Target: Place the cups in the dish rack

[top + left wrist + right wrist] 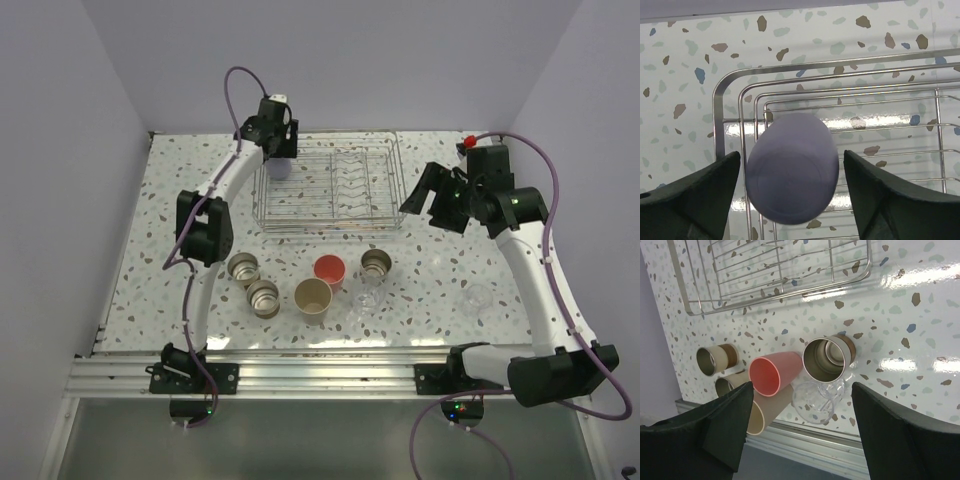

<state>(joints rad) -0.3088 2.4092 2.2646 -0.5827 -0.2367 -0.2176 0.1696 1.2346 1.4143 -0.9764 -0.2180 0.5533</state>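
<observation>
- The left gripper (pixel 791 154) is open. The lavender cup (pixel 790 172) sits between its fingers, touching neither, at the dish rack (pixel 717 117) corner beneath.
- The right gripper (pixel 802 386) is open and empty, with the red cup (pixel 771 375) between its fingertips in view.

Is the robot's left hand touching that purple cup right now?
Apart. The left wrist view shows rack and table in gaps between the lavender cup and both fingers.
</observation>
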